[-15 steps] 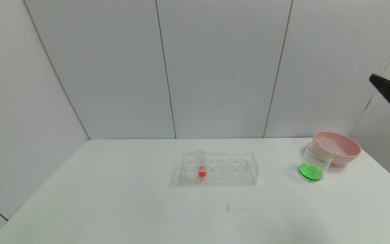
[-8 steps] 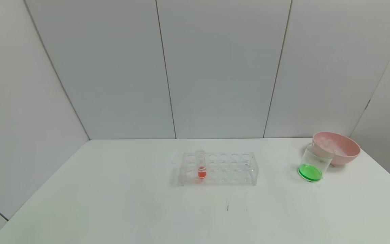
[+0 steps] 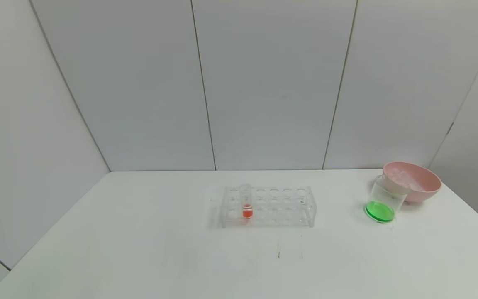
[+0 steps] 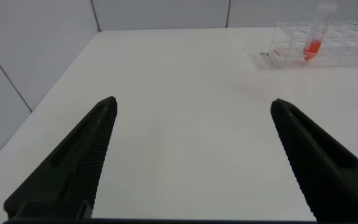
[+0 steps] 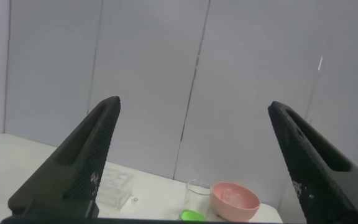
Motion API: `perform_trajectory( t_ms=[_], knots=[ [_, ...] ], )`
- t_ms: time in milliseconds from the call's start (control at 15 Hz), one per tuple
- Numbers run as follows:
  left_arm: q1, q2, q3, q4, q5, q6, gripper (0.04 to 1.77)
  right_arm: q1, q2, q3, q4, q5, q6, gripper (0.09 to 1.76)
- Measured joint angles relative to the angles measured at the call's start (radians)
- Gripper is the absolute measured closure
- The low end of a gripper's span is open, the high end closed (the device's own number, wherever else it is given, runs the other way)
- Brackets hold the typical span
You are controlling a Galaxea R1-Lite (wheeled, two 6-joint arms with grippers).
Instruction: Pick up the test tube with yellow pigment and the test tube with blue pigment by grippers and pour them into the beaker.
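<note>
The clear beaker (image 3: 384, 198) stands at the right of the table with green liquid at its bottom; it also shows in the right wrist view (image 5: 197, 198). No tube with yellow or blue liquid is in view. Both grippers are out of the head view. My left gripper (image 4: 192, 107) is open and empty, low over the table's left part. My right gripper (image 5: 194, 106) is open and empty, held high and back from the table, facing the beaker.
A clear tube rack (image 3: 269, 207) at the table's middle holds one tube with red-orange liquid (image 3: 246, 202), also in the left wrist view (image 4: 316, 34). A pink bowl (image 3: 412, 181) with clear pieces inside sits right behind the beaker. Walls close the back and sides.
My right gripper, seen at the head view's right edge one second ago, has left that view. The objects on the table have not moved.
</note>
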Motion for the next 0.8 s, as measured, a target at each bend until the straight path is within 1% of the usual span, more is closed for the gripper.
perform_trajectory(
  t_ms=[133, 400, 467, 533, 667, 733, 800],
  knots=[
    [-0.001, 0.0, 0.0, 0.0, 0.0, 0.0, 0.05, 0.004, -0.047, 0.074, -0.037, -0.058, -0.009, 0.15],
    [0.0, 0.0, 0.0, 0.0, 0.0, 0.0, 0.05, 0.005, -0.075, 0.314, -0.023, -0.185, -0.008, 0.15],
    [0.0, 0.0, 0.0, 0.0, 0.0, 0.0, 0.05, 0.005, -0.076, 0.349, 0.034, -0.2, -0.005, 0.15],
    [0.0, 0.0, 0.0, 0.0, 0.0, 0.0, 0.05, 0.005, -0.077, 0.369, 0.123, -0.22, -0.003, 0.15],
    [0.0, 0.0, 0.0, 0.0, 0.0, 0.0, 0.05, 0.005, -0.077, 0.381, 0.261, -0.234, 0.021, 0.15],
    [0.0, 0.0, 0.0, 0.0, 0.0, 0.0, 0.05, 0.005, -0.077, 0.383, 0.29, -0.232, 0.047, 0.15],
    [0.0, 0.0, 0.0, 0.0, 0.0, 0.0, 0.05, 0.005, -0.077, 0.383, 0.289, -0.232, 0.051, 0.15]
  ],
)
